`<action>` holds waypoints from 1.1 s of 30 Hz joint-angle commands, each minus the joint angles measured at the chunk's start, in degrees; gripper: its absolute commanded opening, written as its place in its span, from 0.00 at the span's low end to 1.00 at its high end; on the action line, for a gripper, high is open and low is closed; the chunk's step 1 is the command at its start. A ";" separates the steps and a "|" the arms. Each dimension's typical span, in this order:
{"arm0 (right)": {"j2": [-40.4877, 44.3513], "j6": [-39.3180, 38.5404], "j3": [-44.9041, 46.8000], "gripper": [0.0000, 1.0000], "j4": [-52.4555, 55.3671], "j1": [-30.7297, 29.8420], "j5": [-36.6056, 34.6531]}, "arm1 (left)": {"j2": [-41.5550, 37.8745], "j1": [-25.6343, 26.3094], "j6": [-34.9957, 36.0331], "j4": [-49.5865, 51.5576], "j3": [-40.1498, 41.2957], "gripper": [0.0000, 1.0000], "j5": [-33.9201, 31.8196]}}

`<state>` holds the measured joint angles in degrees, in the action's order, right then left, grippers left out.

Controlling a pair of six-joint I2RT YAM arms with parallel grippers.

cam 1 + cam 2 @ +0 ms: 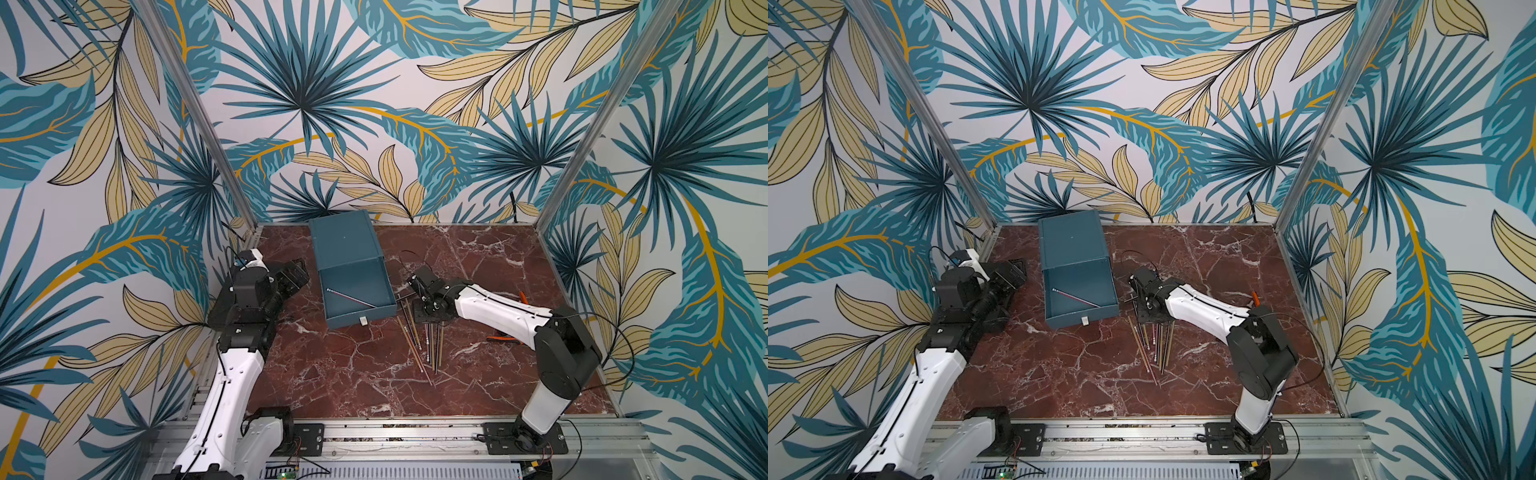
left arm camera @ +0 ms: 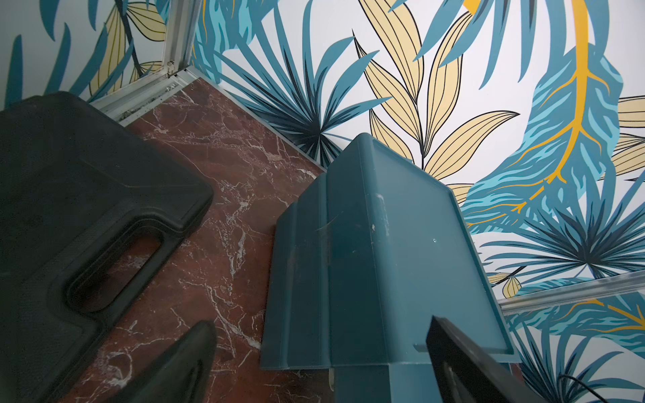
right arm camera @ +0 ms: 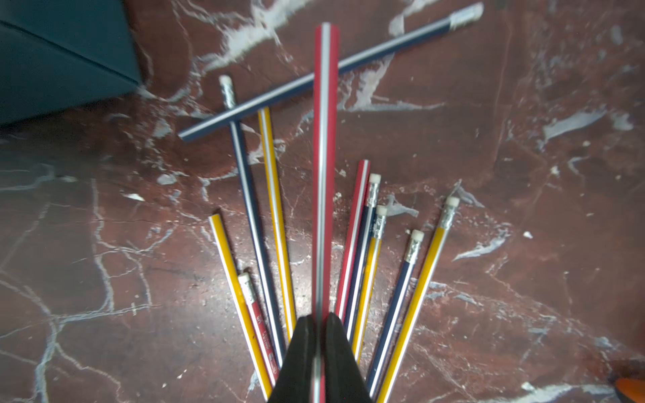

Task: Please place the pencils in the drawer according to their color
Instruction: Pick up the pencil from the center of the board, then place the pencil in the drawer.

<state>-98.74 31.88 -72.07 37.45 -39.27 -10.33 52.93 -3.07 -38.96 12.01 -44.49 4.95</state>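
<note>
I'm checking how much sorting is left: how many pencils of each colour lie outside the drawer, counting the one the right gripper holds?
Red pencils: 3, one in the right gripper
Yellow pencils: 4
Dark blue pencils: 4
Total: 11

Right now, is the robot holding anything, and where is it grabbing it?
The right tool pinches a red pencil by its shaft, most of it sticking out ahead. The left tool is open, holding nothing.

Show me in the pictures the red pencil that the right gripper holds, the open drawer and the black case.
red pencil (image 3: 325, 139): right wrist view, middle of its shaft.
open drawer (image 1: 345, 321): in a top view, its front wall.
black case (image 2: 87, 164): left wrist view, its flat top.
</note>
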 commanded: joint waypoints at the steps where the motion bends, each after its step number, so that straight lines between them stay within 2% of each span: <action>1: 4.36 -5.07 -1.38 0.00 1.18 0.05 -1.67 | -0.43 -0.90 0.79 -0.75 0.43 1.00 0.21; 10: 10.40 -17.28 -9.92 0.00 1.97 0.00 -3.95 | -0.41 -0.97 0.55 -1.32 0.46 1.00 0.78; 16: 10.03 -26.41 -17.46 0.00 -0.71 -0.25 2.74 | -0.47 -0.89 0.24 -1.64 0.85 1.00 1.07; 22: 6.76 -31.21 -23.96 0.00 -3.29 -1.48 10.02 | -0.46 -0.96 0.05 -1.79 0.98 1.00 1.08; 33: -3.08 -38.36 -35.38 0.00 -1.28 -5.68 16.84 | -0.88 -0.90 0.36 -0.99 0.72 1.00 0.42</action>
<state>-100.05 -3.53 -105.27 34.46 -44.27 3.38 52.93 -3.07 -39.03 11.42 -44.01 5.54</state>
